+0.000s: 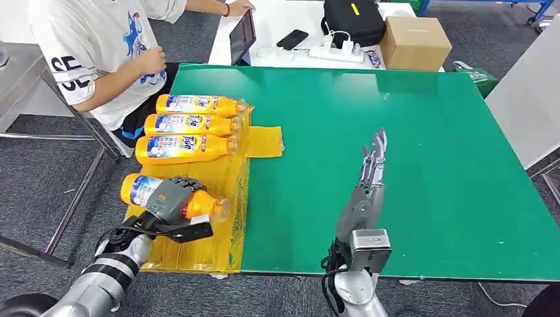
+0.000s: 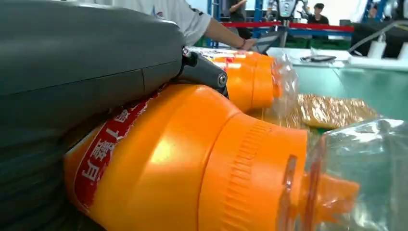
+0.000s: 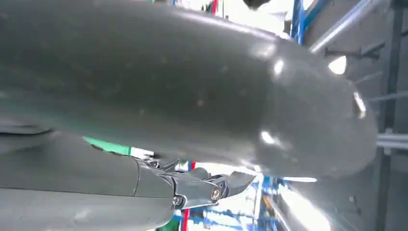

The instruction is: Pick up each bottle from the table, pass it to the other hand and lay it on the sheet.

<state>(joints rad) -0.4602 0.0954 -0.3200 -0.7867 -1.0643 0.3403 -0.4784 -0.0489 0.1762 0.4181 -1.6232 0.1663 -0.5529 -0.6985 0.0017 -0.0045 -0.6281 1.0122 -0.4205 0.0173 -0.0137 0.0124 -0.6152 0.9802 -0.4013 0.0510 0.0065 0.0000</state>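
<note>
My left hand (image 1: 170, 198) grips an orange bottle (image 1: 202, 205) lying on its side over the yellow sheet (image 1: 224, 177) at the table's left edge. The left wrist view has that orange bottle (image 2: 192, 163) close up under my left hand (image 2: 72, 72), its clear cap pointing away. Three more orange bottles (image 1: 188, 125) lie side by side on the sheet farther back. Over the green table (image 1: 409, 145) my right hand (image 1: 371, 165) is held flat with straight fingers and nothing in it; the right wrist view is taken up by my right hand (image 3: 192, 96) in grey.
A person in a white shirt (image 1: 99, 46) sits at the far left, one hand near the bottles. Behind the green table stand a tablet (image 1: 243, 36), a phone (image 1: 292, 39), a black bag (image 1: 353, 21) and a cardboard box (image 1: 415, 43).
</note>
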